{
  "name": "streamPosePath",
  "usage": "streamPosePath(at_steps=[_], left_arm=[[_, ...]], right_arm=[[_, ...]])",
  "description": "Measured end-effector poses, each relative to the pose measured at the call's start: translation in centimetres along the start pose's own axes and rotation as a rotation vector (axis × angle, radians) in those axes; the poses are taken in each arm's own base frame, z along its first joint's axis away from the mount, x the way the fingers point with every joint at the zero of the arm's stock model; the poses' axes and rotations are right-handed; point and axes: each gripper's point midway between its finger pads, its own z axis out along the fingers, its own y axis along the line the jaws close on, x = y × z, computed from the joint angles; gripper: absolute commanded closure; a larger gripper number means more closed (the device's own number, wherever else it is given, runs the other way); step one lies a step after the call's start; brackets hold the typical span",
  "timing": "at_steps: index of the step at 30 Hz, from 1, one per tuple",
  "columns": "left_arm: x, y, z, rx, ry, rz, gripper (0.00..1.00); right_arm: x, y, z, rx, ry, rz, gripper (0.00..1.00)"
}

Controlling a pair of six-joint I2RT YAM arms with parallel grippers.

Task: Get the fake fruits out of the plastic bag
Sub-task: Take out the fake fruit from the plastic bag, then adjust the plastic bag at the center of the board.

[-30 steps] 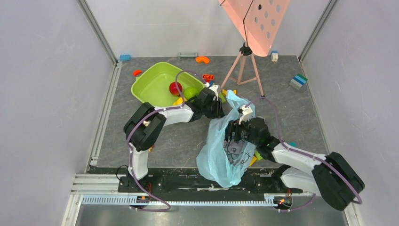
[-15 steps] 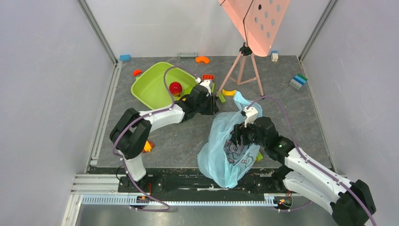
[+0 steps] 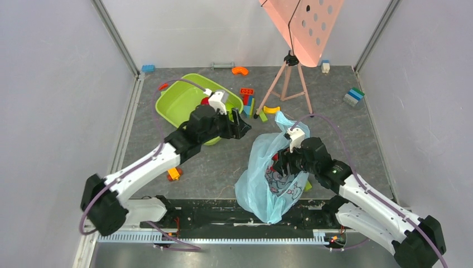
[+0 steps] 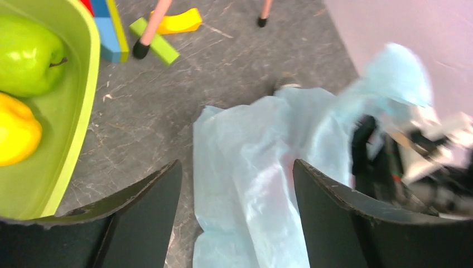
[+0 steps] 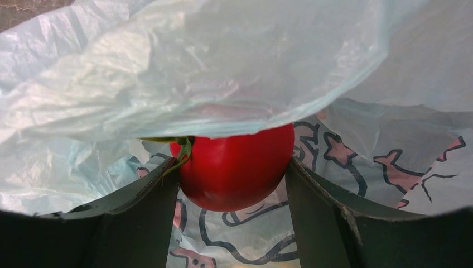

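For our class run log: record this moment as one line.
left tool: open, empty, by plastic bag | right tool: shut on red fruit inside bag | green tub: green apple, yellow fruit

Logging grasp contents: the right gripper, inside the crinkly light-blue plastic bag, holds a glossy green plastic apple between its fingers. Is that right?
No. The right gripper, inside the crinkly light-blue plastic bag, holds a glossy red round plastic fruit between its fingers, as the right wrist view shows.
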Motion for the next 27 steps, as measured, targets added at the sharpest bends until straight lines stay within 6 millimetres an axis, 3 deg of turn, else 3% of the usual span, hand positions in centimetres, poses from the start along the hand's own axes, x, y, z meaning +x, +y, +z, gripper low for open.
streamPosePath(at_steps=[3,6,12,15,21,27], left_arm=[[-1.0,-1.7,-3.1,0.083,-0.048,0.026,0.18],[-0.2,-3.4,-5.3,0.138,-0.050,0.079,0.18],[7.0,-8.2,-5.9,0.214,0.092,0.275,0.17],[9.0,-7.7,-5.6,0.181,0.134,0.333,0.16],[10.2,-6.8,-4.8,0.109,0.144,0.426,0.15],[11.4,-7.2,-4.1,0.086,0.173,0.471,0.14]], right_arm=[[-0.1,0.0,0.5,0.000,0.004,0.003,0.48],[-0.2,0.1,0.9,-0.008,0.004,0.004,0.48],[-0.5,0.6,1.5,-0.040,-0.001,0.012,0.48],[-0.6,0.9,1.5,-0.054,-0.006,0.016,0.48],[-0.8,1.3,1.5,-0.076,-0.009,0.021,0.48],[-0.8,1.4,1.5,-0.082,-0.007,0.025,0.48]])
